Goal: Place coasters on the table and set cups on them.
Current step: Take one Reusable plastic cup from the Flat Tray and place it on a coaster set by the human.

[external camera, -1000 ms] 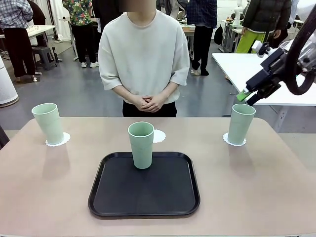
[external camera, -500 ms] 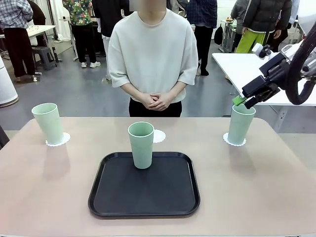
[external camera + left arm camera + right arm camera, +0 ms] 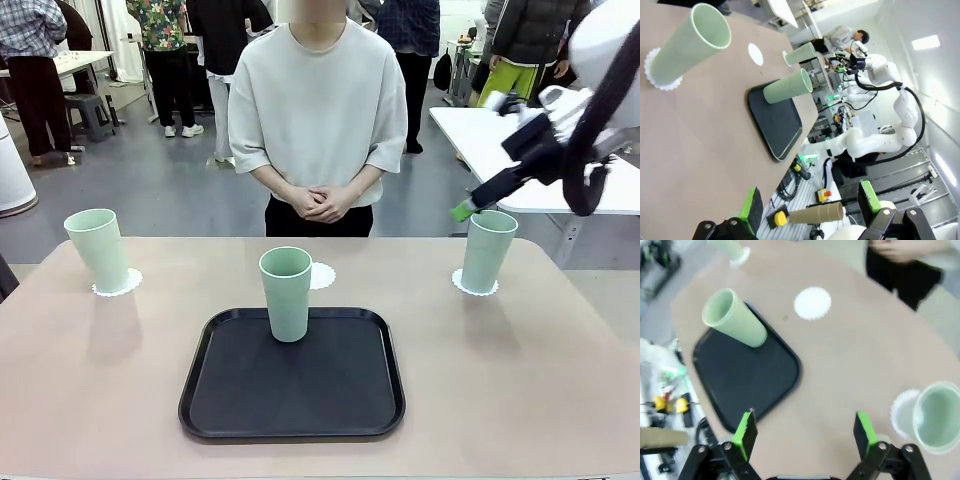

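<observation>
Your right end effector (image 3: 805, 432) released, empty, just above seated cup (image 3: 488, 250). Remaining cup (image 3: 287, 293) on tray (image 3: 300, 390), well to its left; bare coaster (image 3: 322, 275) just beyond. Suggest you approach level, grasp mid-body, seat centred.

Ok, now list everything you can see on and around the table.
cups: three, mint green; one on the left coaster, one on the tray, one on the right coaster
coasters: three, white; two under cups, one bare behind the tray
tray: one, black, middle of the table
table: one, beige-pink
person: one, pale top, far side, hands clasped
left gripper: one, black and green, jaws open, empty
right gripper: one, black and green, raised near the right cup, jaws open, empty
</observation>
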